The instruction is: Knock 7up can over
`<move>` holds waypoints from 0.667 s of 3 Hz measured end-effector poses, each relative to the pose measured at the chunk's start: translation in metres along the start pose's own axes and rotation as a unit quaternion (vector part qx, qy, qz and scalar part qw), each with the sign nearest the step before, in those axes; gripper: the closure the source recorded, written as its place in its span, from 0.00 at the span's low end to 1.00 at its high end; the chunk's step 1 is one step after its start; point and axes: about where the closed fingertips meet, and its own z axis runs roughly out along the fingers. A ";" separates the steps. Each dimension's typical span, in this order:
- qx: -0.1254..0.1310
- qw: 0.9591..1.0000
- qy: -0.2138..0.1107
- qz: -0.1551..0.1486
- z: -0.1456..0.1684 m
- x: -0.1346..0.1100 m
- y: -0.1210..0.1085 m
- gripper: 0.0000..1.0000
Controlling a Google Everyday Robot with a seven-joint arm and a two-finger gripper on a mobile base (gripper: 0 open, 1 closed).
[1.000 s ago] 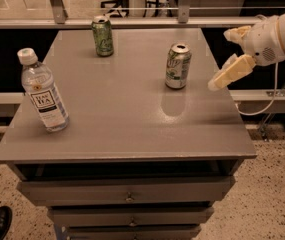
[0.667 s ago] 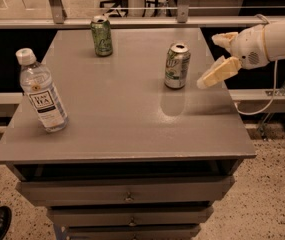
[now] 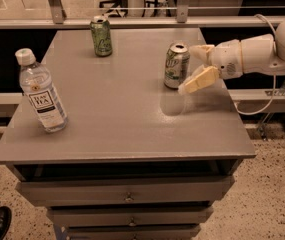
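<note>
The 7up can [image 3: 176,66] stood upright near the tabletop [image 3: 122,109] edge, the end effector [image 3: 189,68] just beside it, spread wide and holding nothing; a green can [image 3: 101,36] and water bottle [image 3: 42,96] stood well apart.

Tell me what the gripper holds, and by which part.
Nothing is held. The gripper is open beside the upright silvery-white aluminium 7up can, not around it.

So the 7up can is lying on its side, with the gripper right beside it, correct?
No. The camera view shows the 7up can standing upright, with the gripper right beside it, jaws open.
</note>
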 end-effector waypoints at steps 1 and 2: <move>-0.046 0.999 -0.028 -0.009 0.020 -0.018 0.023 0.00; -0.098 0.993 -0.056 -0.026 0.031 -0.045 0.052 0.00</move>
